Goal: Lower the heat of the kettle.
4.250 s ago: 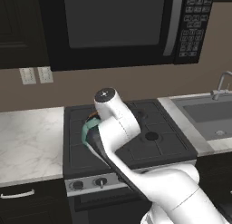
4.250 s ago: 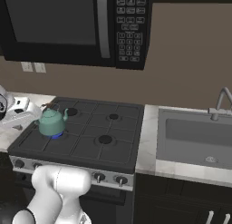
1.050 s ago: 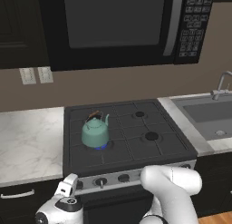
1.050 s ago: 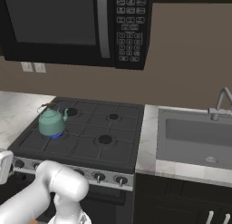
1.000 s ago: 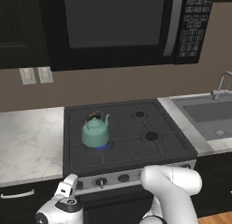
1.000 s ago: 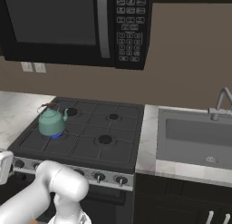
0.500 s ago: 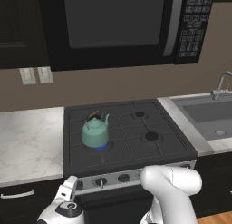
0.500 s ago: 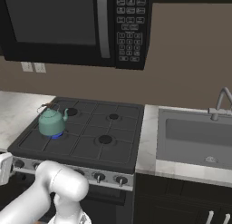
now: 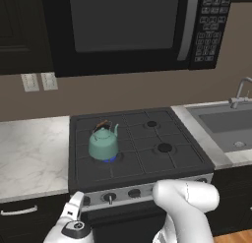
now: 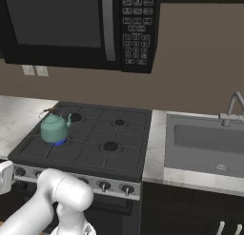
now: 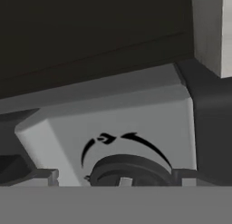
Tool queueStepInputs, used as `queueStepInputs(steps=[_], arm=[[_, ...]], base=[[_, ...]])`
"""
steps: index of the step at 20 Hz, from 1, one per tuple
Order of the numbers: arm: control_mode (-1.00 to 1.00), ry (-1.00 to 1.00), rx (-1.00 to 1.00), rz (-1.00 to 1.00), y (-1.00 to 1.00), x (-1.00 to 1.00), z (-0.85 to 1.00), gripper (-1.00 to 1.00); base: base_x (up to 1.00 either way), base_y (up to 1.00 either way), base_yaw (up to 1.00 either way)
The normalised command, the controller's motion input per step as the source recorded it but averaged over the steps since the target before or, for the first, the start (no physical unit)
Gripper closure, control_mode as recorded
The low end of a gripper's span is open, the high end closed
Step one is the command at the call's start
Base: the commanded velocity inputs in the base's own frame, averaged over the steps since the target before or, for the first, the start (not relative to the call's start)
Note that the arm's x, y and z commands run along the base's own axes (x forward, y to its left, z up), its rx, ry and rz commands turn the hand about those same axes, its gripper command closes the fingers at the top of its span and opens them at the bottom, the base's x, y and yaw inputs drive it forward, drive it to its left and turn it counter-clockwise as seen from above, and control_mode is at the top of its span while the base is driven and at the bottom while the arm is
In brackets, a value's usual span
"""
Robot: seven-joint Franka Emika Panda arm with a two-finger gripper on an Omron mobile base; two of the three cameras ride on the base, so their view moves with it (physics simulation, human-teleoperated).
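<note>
The mint-green kettle (image 9: 103, 142) (image 10: 55, 128) stands on the front-left burner of the black stove (image 9: 147, 158), with a small blue flame under it. My gripper (image 9: 78, 200) (image 10: 5, 176) is low at the stove's front panel, at the leftmost knob. In the hand view that dark round knob (image 11: 131, 169) sits between the two fingertips (image 11: 45, 175), under a curved arrow mark on the grey panel. My gripper (image 11: 120, 175) is open: the right finger is at the knob's edge, the left one a little apart.
More knobs (image 9: 109, 197) (image 10: 102, 185) line the stove front. A black microwave (image 9: 128, 30) hangs above. The sink (image 9: 231, 129) (image 10: 205, 143) with its faucet lies to the right, and a marble counter (image 9: 29, 158) to the left.
About four seconds ago the arm stood over the stove beside the kettle; now it reaches down to the front knob panel. Over the last second the hand has barely moved.
</note>
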Motion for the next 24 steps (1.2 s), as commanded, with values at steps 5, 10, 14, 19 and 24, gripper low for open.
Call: queueStepInputs(steps=[5, 10, 14, 19, 24], arm=[[-1.00, -0.06, 0.01, 0.02, -0.10, 0.03, 0.00, -1.00], [-1.00, -0.07, 0.01, 0.01, -0.14, 0.00, 0.00, -1.00], [-1.00, -0.07, 0.00, 0.00, -0.17, 0.00, 0.00, -1.00], [-1.00, -0.01, 0.00, 0.00, -0.02, 0.05, -0.02, -1.00], [-1.00, 0.00, 0.00, 0.03, 0.00, 0.12, -0.04, 1.00]], base=[[0.00, 0.00, 0.00], [0.00, 0.00, 0.00], [0.00, 0.00, 0.00], [0.00, 0.00, 0.00], [0.00, 0.00, 0.00]])
